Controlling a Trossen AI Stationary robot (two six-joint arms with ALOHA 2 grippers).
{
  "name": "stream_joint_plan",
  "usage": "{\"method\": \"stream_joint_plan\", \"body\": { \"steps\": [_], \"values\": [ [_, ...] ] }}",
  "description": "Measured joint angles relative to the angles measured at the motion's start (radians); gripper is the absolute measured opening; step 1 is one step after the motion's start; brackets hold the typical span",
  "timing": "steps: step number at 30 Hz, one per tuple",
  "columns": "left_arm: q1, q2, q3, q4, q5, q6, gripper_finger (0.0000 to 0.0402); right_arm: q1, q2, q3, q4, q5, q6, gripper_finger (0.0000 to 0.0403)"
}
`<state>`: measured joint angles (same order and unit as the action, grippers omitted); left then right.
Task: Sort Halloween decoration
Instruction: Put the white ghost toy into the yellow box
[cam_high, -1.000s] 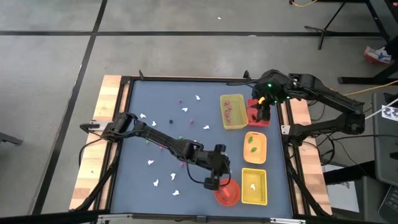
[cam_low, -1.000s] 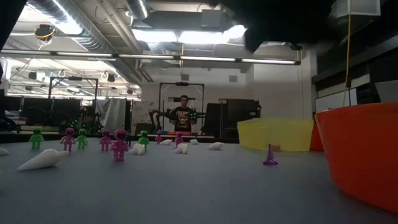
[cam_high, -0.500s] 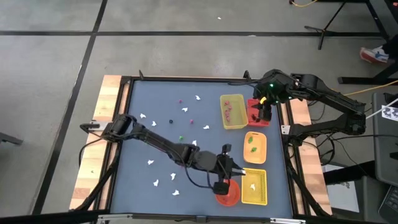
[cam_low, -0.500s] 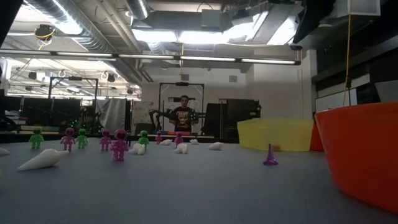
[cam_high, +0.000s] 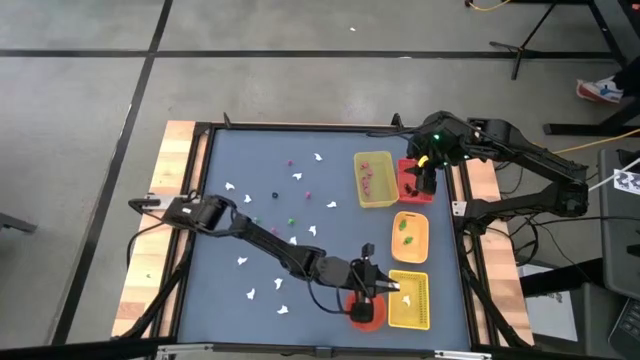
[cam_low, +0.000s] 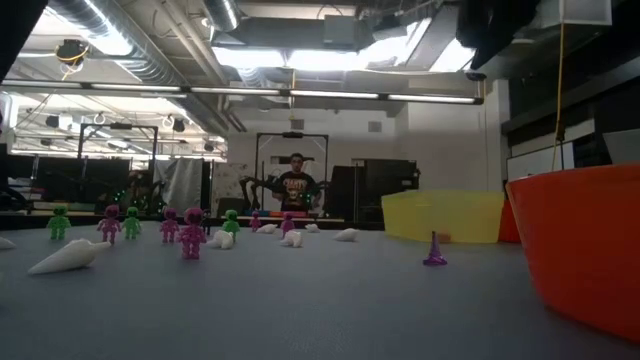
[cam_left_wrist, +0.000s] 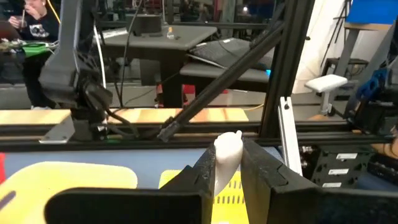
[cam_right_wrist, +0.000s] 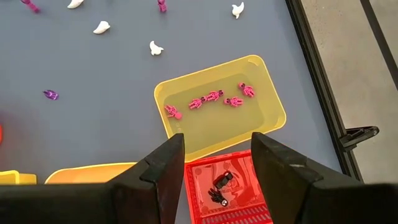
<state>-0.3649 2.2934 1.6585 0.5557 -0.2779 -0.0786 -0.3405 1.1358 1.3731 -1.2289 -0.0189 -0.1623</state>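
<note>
You see a blue-grey tabletop (cam_high: 260, 160), white ghost pieces (cam_right_wrist: 157, 48), pink figures (cam_right_wrist: 213, 97) in a yellow rectangular tray (cam_right_wrist: 264, 84), and a red slotted tray (cam_right_wrist: 242, 202).

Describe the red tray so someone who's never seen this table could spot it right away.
Start at the table's far right edge, where the right hand hovers open. Directly under it lies the red tray, squeezed against the yellow tray of pink figures. It is the only red rectangle, holding dark pieces.
</note>
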Motion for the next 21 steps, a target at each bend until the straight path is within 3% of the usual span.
{"method": "stream_joint_plan", "body": {
  "steps": [11,16,21],
  "values": [
    [0.01,0.102,0.003,0.13,0.007,-0.051,0.0034,0.0,0.0,0.0,0.0,0.0,0.0,0.0184],
    [0.022,0.187,0.136,0.125,0.063,-0.045,0.0034,0.0,0.0,0.0,0.0,0.0,0.0,0.0184],
    [0.033,0.264,0.282,-0.01,0.124,-0.046,0.0034,0.0,0.0,0.0,0.0,0.0,0.0,0.0184]
  ]
}}
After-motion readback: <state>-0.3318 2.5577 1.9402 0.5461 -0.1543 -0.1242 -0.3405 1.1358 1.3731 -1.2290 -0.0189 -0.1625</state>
